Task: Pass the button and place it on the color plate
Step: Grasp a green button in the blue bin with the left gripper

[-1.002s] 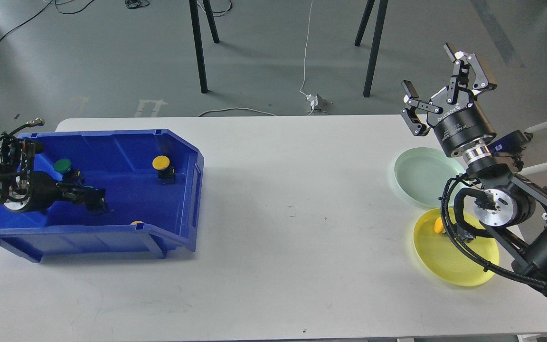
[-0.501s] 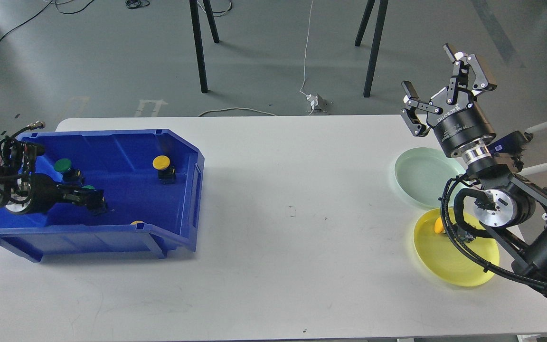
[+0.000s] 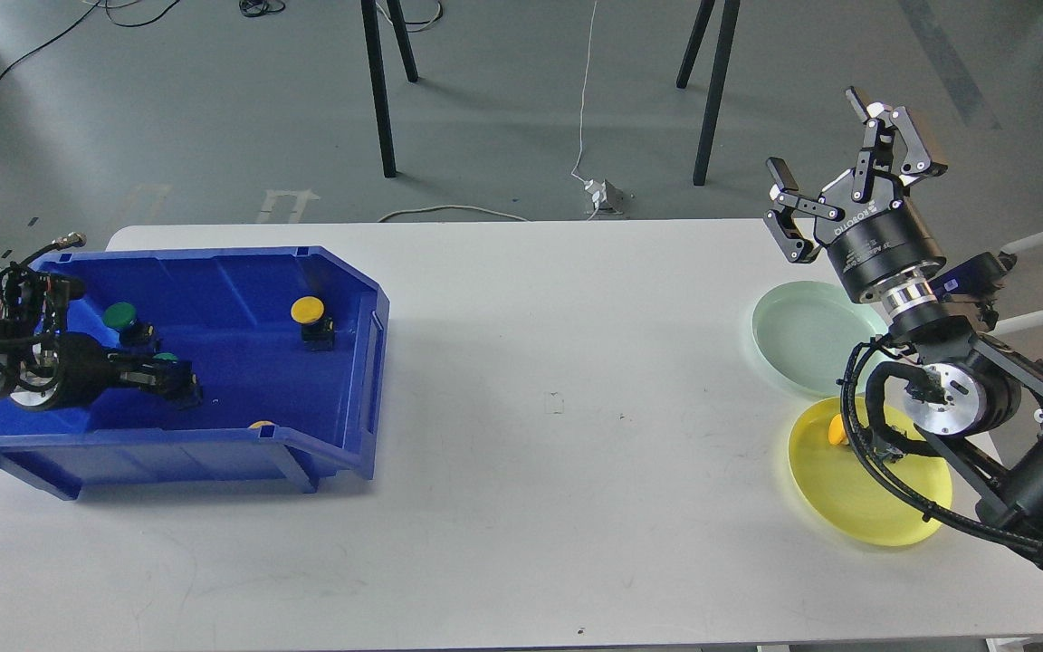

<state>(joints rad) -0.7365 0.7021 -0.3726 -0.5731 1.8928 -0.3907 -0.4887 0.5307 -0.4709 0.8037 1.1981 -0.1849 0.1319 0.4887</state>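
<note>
A blue bin [image 3: 354, 362] stands at the table's left. In it are a green button [image 3: 119, 315], a yellow button [image 3: 307, 310] and a second yellow one [image 3: 261, 424], mostly hidden by the front wall. My left gripper [image 3: 173, 378] is low inside the bin, closed around another green button [image 3: 165, 359]. My right gripper [image 3: 816, 131] is open and empty, raised above the table's far right. Below it are a pale green plate [image 3: 793, 349] and a yellow plate [image 3: 856, 507]. A yellow button [image 3: 837, 430] on the yellow plate is partly hidden by my arm's cables.
The white table [image 3: 558, 471] is bare between bin and plates. My right arm [image 3: 965, 389] overhangs both plates. Black stand legs [image 3: 377, 91] and a cable lie on the floor behind the table.
My left gripper has sunk slightly inside the bin and closed on the green button. The right gripper has barely moved.
</note>
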